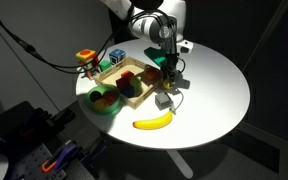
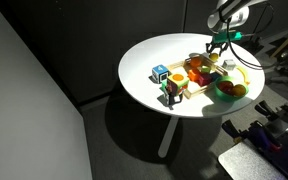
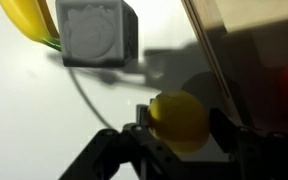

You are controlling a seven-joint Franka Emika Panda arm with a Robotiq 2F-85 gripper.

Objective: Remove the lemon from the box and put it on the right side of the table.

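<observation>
- The lemon [image 3: 177, 112] is small and roundish, with dull yellow skin partly in shadow.
- The gripper [image 3: 183, 124] clamps it from both sides, near the box [image 3: 249, 70] wall.

1. Long curved yellow banana [image 3: 29, 20]: cut off by wrist view's top edge.
2. Small roundish yellow lemon [image 3: 180, 121]: blurred in wrist view; behind gripper [image 1: 171, 72] in an exterior view.
3. Shallow light-wood box [image 1: 136, 97]: contents brightly coloured.

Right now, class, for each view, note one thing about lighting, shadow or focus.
In both exterior views the white table glows against dark surroundings; in the wrist view the lemon in the pincer looks blurred, and the grey cube casts a soft shadow.
</observation>
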